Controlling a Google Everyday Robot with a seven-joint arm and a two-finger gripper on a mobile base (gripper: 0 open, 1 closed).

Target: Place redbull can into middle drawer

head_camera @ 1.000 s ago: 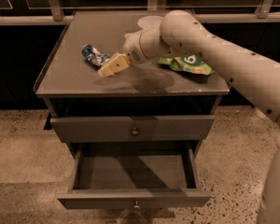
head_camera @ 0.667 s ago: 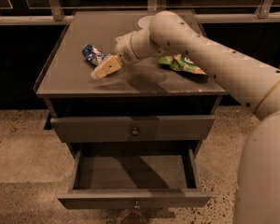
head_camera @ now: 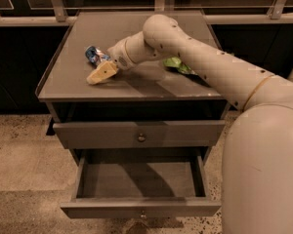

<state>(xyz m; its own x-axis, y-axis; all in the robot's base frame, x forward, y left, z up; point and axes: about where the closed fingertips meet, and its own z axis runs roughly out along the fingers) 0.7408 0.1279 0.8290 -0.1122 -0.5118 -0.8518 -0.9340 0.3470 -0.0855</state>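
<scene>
The redbull can (head_camera: 94,55) lies on its side on the grey cabinet's tabletop, left of centre. My gripper (head_camera: 100,73) is low over the tabletop just in front and to the right of the can, very close to it, with the arm reaching in from the right. The middle drawer (head_camera: 136,207) is pulled open below, and its flat grey floor is bare. Its small knob shows at the centre of its front.
A green snack bag (head_camera: 177,65) lies on the tabletop (head_camera: 136,84) to the right, partly hidden by my arm. The drawer above (head_camera: 141,134) is shut. Railings and a dark wall stand behind the cabinet. Speckled floor lies to the left.
My arm has swung left across the tabletop, and the gripper has moved closer to the can. The can and the drawers have not moved.
</scene>
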